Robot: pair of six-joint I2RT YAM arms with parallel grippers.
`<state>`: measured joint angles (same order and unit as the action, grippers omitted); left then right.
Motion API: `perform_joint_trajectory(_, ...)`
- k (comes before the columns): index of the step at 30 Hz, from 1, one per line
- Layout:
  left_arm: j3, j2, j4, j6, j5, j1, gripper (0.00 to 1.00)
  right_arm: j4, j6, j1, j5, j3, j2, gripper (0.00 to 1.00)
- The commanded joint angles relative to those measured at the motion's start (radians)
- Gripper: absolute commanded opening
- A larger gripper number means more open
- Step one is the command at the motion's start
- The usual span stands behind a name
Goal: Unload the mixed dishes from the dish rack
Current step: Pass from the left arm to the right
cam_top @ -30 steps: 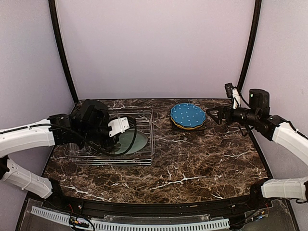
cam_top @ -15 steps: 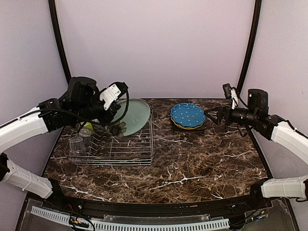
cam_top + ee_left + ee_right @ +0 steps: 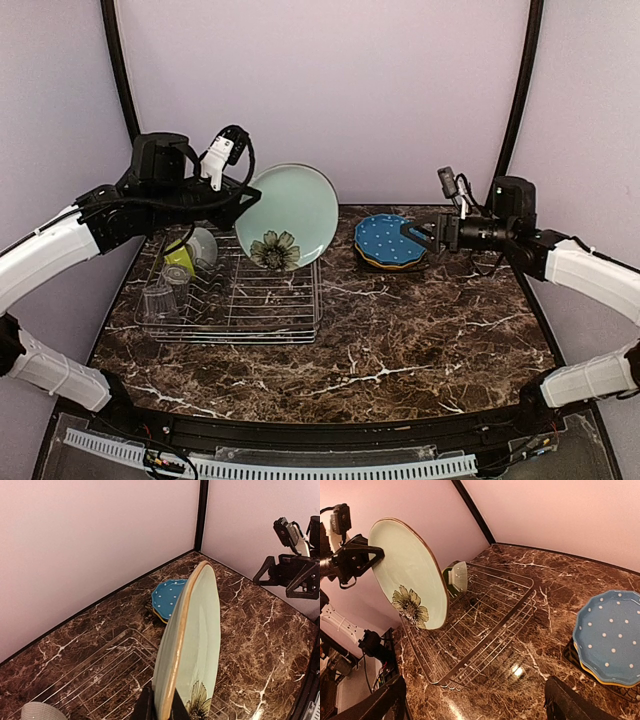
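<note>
The left hand [image 3: 238,200] is clamping shut on the rim of the big pale-green flower plate [image 3: 290,215], holding it on edge in the air above the back right part of the rack [image 3: 240,335]. I'd be keeping that thin pinch firm, carrying the plate's lower edge clear of the wire tines, and passing it to the right hand in the air. The right hand [image 3: 418,238] is hanging wide open, gripping nothing, just beside the stack near the back right corner: a blue dotted plate [image 3: 390,240] on a yellow one [image 3: 600,677], with something dark under them. In the rack's left end two clear glasses [image 3: 165,292], a yellow-green bowl [image 3: 180,258] and a pale bowl [image 3: 203,245] are waiting.
</note>
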<state>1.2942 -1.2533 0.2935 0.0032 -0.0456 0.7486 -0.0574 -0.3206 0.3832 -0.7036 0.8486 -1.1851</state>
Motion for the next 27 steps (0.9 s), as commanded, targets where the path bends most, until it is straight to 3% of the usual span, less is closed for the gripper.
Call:
perform_joint_trajectory(1, 0.003, 0.022, -0.218, -0.145, 0.137, -0.005, 0.01, -0.115, -0.069, 0.033, -0.088, 0.060, -0.049, 0.91)
perform_joint_trajectory(14, -0.054, 0.006, -0.371, -0.228, 0.197, -0.005, 0.01, -0.210, -0.200, 0.133, -0.151, 0.157, -0.202, 0.79)
perform_joint_trajectory(19, -0.067, 0.002, -0.417, -0.253, 0.204, -0.005, 0.01, -0.246, -0.250, 0.160, -0.159, 0.171, -0.251, 0.67)
perform_joint_trajectory(27, -0.070, -0.003, -0.442, -0.273, 0.211, -0.008, 0.01, -0.362, -0.352, 0.183, -0.171, 0.167, -0.305, 0.36)
